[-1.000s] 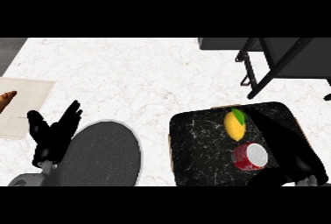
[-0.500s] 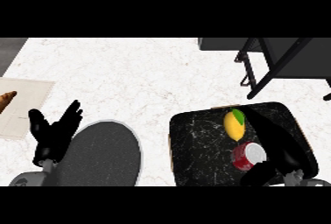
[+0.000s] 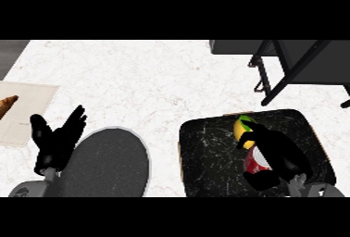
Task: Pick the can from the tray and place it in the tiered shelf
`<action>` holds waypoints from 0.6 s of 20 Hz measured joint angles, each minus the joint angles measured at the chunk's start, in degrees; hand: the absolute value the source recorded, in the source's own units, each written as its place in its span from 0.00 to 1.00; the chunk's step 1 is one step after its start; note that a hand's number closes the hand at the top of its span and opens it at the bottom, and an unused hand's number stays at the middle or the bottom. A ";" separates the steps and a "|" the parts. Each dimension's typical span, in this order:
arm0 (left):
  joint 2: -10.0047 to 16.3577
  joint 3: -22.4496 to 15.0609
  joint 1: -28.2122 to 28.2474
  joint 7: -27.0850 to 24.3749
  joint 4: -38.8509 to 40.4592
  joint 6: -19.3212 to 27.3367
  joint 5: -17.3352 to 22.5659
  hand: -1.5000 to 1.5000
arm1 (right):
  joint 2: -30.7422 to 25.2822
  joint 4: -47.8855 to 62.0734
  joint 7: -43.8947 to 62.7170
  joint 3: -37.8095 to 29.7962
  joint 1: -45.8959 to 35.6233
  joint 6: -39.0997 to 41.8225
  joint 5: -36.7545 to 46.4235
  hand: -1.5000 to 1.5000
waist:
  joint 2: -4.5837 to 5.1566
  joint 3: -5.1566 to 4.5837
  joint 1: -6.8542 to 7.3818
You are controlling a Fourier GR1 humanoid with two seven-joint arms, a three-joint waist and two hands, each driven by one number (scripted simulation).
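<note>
Nearest the viewer, at the lower left, the robot's left hand [image 3: 56, 141] rests in the same place as a second ago, its fingers [image 3: 75, 118] straight and spread, pointing up, beside a round grey plate [image 3: 109, 162] with nothing visible on it. At the lower right, the right hand [image 3: 277, 150] has moved. A second ago it sat at the right edge of the dark marbled tray [image 3: 205, 157], with the can's pale top in plain sight. Now it lies across the tray's right half and over the can [image 3: 258, 162], though much of the red side and part of the pale top still show left of the black palm. Whether this hand has closed on the can cannot be told from this view. The can is on the tray, so the pick looks to be just beginning and the carry to the shelf is still ahead. The tray also holds a yellow and green fruit [image 3: 241, 126], just beyond the hand and possibly touching it. Farther off at the left edge, a pale board [image 3: 27, 111] carries a brown piece of bread [image 3: 5, 105]. Farthest away, at the upper right of the white counter [image 3: 137, 78], stands the dark tiered shelf [image 3: 301, 55], its near foot just behind the tray's far edge, and nothing is visible on it.
</note>
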 measured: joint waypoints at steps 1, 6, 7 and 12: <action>-0.34 -0.15 -0.13 0.20 0.00 0.19 -0.27 0.50 | 0.16 -0.24 -0.97 -0.04 0.58 -0.15 0.00 1.00 | -0.04 0.00 -0.08; -0.67 0.34 0.52 1.31 -1.35 0.43 -0.73 0.50 | 1.72 -1.62 -4.82 0.20 2.93 -2.18 1.46 1.00 | -0.05 -0.10 -0.25; -0.72 0.23 0.96 2.07 -2.53 0.54 -0.77 0.50 | 2.68 -2.59 -4.73 0.76 3.25 -2.54 1.78 1.00 | 0.01 -0.08 -0.23; -1.91 0.40 0.57 1.09 -1.56 0.79 -1.81 0.50 | 3.25 -9.24 -5.76 -0.27 5.14 -1.93 1.34 1.00 | 0.33 0.26 -0.40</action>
